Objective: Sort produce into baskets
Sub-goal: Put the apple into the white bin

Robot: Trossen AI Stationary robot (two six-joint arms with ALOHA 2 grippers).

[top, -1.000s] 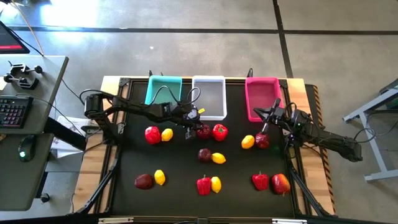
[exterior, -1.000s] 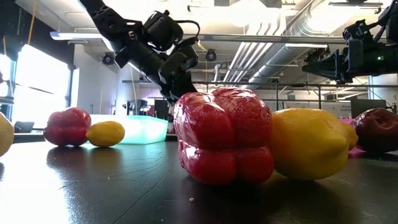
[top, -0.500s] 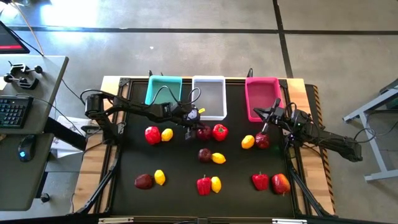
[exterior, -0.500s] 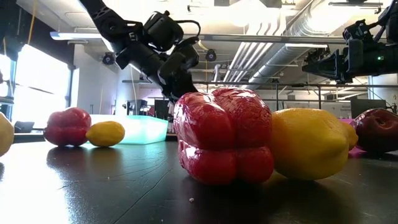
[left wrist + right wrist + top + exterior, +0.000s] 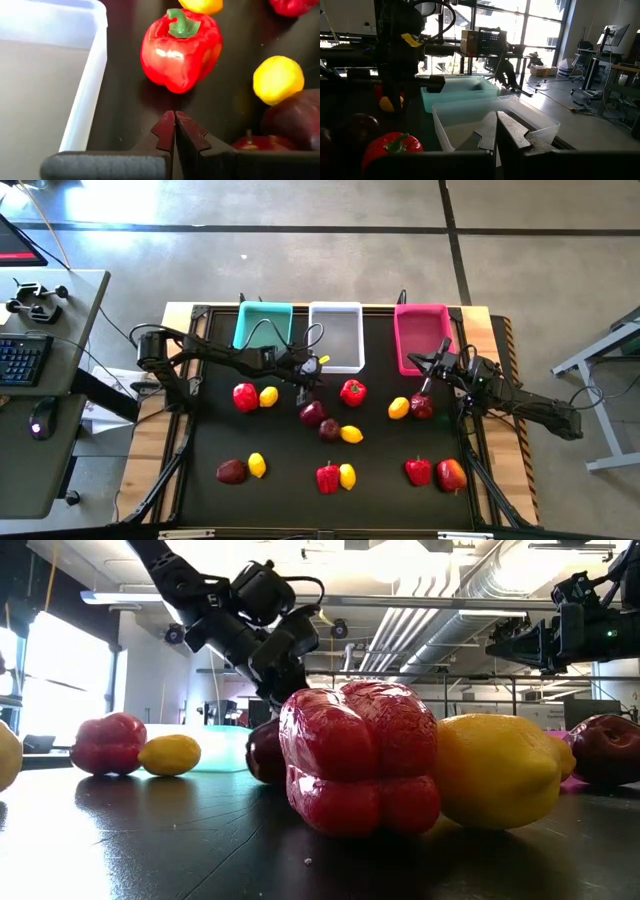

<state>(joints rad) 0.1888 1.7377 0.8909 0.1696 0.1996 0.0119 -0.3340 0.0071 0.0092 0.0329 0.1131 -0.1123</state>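
My left gripper (image 5: 175,131) is shut with nothing between its fingers; it hangs over the table (image 5: 285,435) in front of the white basket (image 5: 335,337). A red pepper (image 5: 180,47) lies just beyond its tips. A dark maroon fruit (image 5: 313,413) rests on the table near the gripper, next to a second maroon fruit (image 5: 329,429) and a lemon (image 5: 351,434). The teal basket (image 5: 263,325) and the pink basket (image 5: 420,338) flank the white one. My right gripper (image 5: 496,131) waits shut at the right, near the pink basket.
More produce lies scattered: a pepper (image 5: 245,397) and lemon (image 5: 268,396) at the left, a lemon (image 5: 398,408) and maroon fruit (image 5: 421,406) at the right, and several pieces along the near edge, with a pepper (image 5: 360,760) close to the low camera.
My left gripper has shut without moving. The maroon fruit that was at its fingertips beside the red pepper has come out and rolled toward the table's near edge, where it now rests next to the other maroon fruit.
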